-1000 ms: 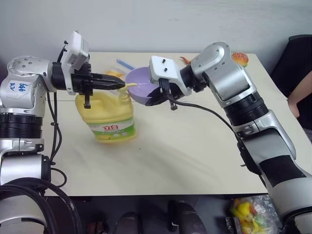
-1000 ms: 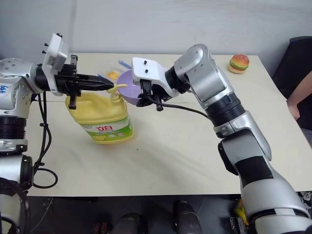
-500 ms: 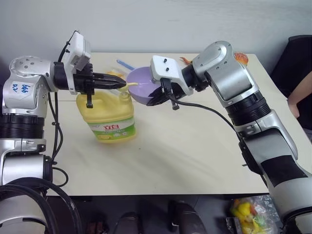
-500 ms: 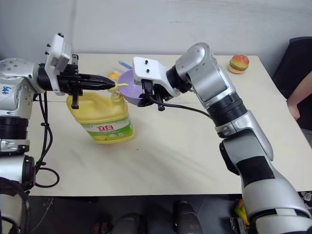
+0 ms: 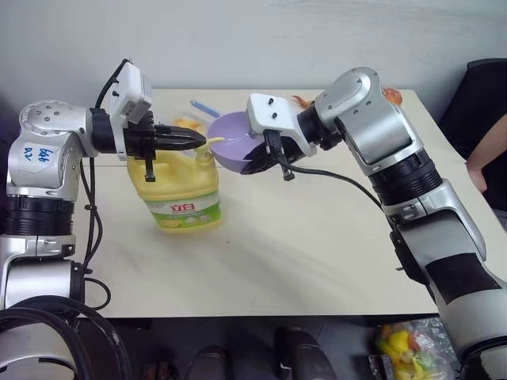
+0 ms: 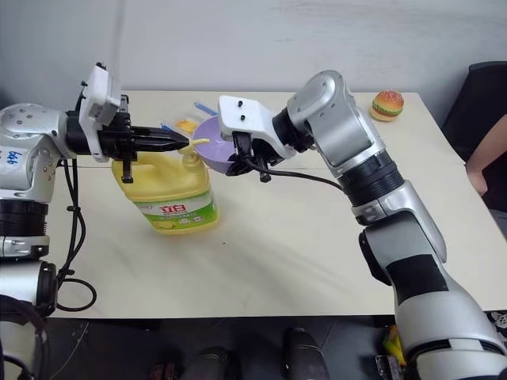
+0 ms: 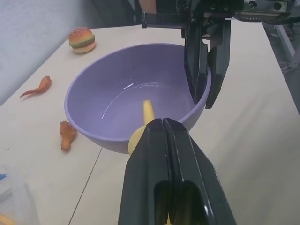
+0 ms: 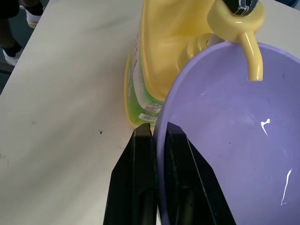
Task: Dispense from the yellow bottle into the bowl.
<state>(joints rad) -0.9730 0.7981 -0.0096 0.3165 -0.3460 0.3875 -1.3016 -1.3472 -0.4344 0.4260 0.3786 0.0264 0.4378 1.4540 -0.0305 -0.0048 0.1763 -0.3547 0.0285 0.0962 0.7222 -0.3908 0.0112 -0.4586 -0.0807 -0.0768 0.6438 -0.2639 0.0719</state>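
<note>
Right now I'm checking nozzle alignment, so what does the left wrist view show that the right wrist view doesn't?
Left wrist view: the toy burger, two small orange toys on the table, and the shut left gripper on the pump. Right wrist view: the yellow bottle body with its label, beside the bowl. Both: the pump spout over the bowl's inside and the right gripper pinching the rim.

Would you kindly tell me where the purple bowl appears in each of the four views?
Left eye: bowl upper centre, clamped by right gripper.
Right eye: bowl upper centre-left.
Left wrist: bowl centre.
Right wrist: bowl lower right.
Shared landmark: yellow pump spout over its rim.
</note>
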